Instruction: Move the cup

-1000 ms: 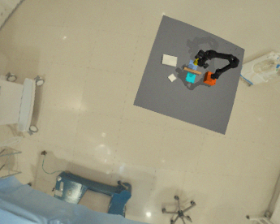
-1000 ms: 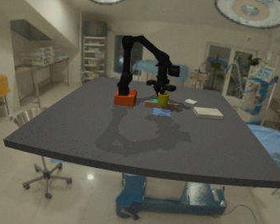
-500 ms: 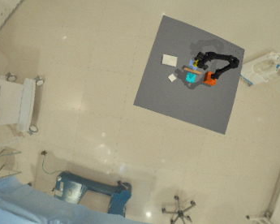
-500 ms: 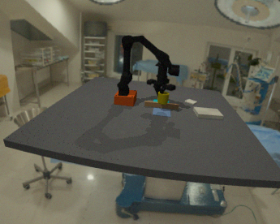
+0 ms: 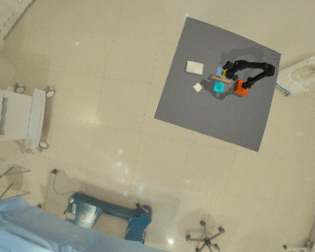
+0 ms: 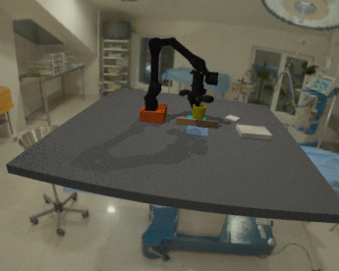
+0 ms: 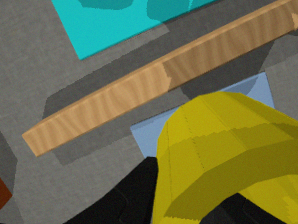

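The yellow cup (image 5: 225,73) (image 6: 198,112) (image 7: 200,125) is held off the table, roughly upright. My gripper (image 5: 227,71) (image 6: 198,105) (image 7: 168,168) is shut on it. In the wrist view the cup overlaps the blue pad (image 5: 219,71) (image 6: 197,131) (image 7: 150,131), on the near side of the wooden bar. The cyan pad (image 5: 218,87) (image 7: 105,30) lies on the bar's other side, with shadows across it. No marbles can be made out, and the cup's inside is hidden.
The low wooden bar (image 5: 221,79) (image 6: 185,121) (image 7: 115,97) stands between the two pads. An orange box (image 5: 241,89) (image 6: 153,115) is by the arm's base. A larger white block (image 5: 194,68) (image 6: 254,132) and a small white piece (image 5: 197,87) (image 6: 232,118) lie on the grey table (image 6: 136,172).
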